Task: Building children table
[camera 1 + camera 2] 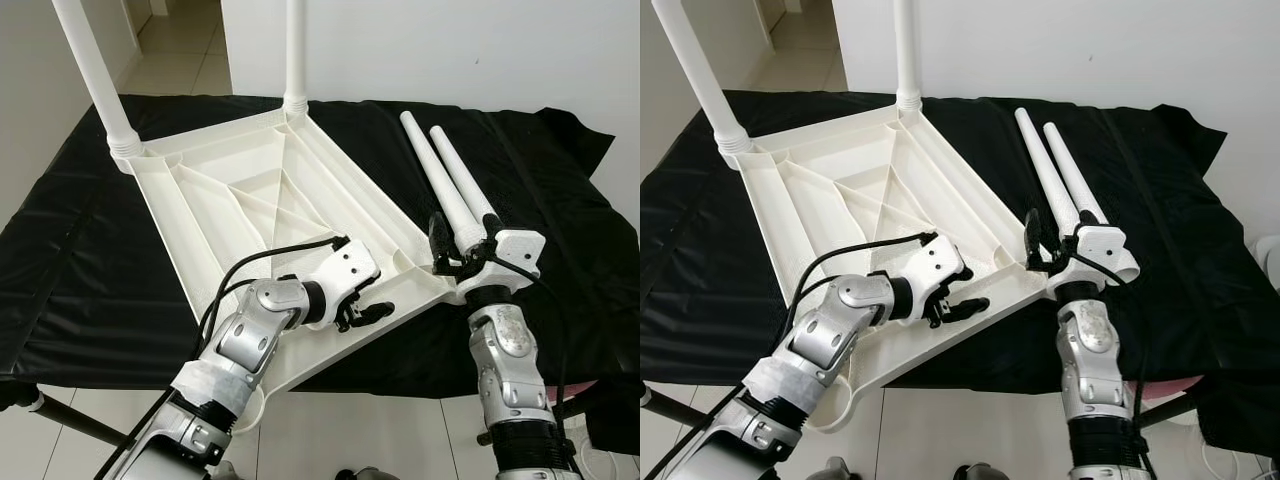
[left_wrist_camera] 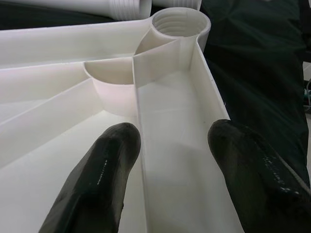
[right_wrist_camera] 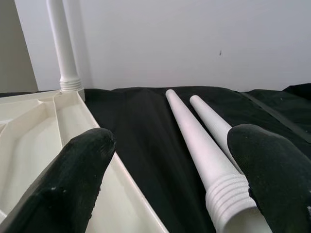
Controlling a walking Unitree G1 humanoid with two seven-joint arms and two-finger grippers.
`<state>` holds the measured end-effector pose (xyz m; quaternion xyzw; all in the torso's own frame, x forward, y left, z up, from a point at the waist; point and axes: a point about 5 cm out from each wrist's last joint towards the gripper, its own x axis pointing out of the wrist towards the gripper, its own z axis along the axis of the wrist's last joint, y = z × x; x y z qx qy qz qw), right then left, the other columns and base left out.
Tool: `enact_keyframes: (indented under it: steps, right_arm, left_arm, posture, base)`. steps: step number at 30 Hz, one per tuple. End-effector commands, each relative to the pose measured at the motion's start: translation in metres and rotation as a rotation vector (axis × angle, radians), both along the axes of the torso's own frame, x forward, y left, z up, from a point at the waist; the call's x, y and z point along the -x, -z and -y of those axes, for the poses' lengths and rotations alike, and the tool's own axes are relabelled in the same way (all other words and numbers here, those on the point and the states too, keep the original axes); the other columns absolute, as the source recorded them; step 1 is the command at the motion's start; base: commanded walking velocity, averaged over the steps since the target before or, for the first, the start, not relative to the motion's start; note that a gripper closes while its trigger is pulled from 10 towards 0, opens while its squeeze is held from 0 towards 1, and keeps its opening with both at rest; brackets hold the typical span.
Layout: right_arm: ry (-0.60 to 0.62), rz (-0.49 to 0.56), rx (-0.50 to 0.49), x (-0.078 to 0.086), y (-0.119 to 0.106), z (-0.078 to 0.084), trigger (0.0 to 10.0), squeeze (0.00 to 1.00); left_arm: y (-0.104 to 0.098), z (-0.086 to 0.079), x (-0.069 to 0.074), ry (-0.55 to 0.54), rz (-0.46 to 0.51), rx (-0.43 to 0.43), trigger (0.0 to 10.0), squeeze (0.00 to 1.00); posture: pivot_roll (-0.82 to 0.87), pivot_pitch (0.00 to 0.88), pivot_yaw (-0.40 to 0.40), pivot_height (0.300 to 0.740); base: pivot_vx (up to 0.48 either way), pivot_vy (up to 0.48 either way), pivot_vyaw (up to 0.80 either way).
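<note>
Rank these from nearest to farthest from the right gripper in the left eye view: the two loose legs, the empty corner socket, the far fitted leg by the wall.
1. Loose legs: lying on the black cloth right at the right gripper, threaded ends toward it.
2. Empty corner socket: just to the gripper's left, on the tabletop's near corner.
3. Far fitted leg: upright at the tabletop's far corner, by the wall.

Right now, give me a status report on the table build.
Left gripper open over upturned tabletop. Right gripper open at two loose legs. Two legs already screwed in. Near socket unobstructed.
</note>
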<state>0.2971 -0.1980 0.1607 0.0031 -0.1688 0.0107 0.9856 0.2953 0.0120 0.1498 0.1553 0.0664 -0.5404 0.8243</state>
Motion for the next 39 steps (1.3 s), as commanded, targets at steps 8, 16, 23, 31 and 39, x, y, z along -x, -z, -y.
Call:
enact_keyframes:
  steps: [8, 16, 23, 31, 39]
  right_arm:
    - [-0.016, 0.009, 0.023, -0.005, -0.011, 0.017, 10.0, 0.00]
    - [-0.073, -0.015, 0.032, -0.004, -0.011, 0.016, 10.0, 0.00]
    - [-0.085, -0.023, 0.024, -0.003, -0.008, 0.012, 10.0, 0.00]
    - [-0.089, -0.039, 0.025, -0.002, -0.004, 0.012, 10.0, 0.00]
    - [-0.092, -0.052, 0.023, -0.002, -0.001, 0.011, 10.0, 0.00]
  left_arm:
    - [0.006, 0.000, -0.007, -0.249, 0.089, -0.102, 10.0, 0.00]
    - [0.015, -0.008, -0.011, -0.314, 0.093, -0.164, 10.0, 0.00]
    - [0.018, -0.018, -0.012, -0.361, 0.084, -0.176, 0.0, 0.00]
    - [0.016, -0.029, -0.011, -0.351, 0.123, -0.214, 0.0, 0.00]
    - [0.021, -0.049, -0.001, -0.309, 0.128, -0.262, 0.0, 0.00]
  posture:
    - [0.02, 0.053, -0.024, 0.740]
    - [0.01, 0.052, -0.024, 0.740]
    - [0.01, 0.049, -0.012, 0.740]
    - [0.02, 0.050, -0.008, 0.740]
    - [0.03, 0.054, -0.005, 0.740]
  base:
    - [0.000, 0.000, 0.00]
    - [0.000, 0.000, 0.00]
    - [0.000, 0.000, 0.00]
    - [0.000, 0.000, 0.00]
    - [0.000, 0.000, 0.00]
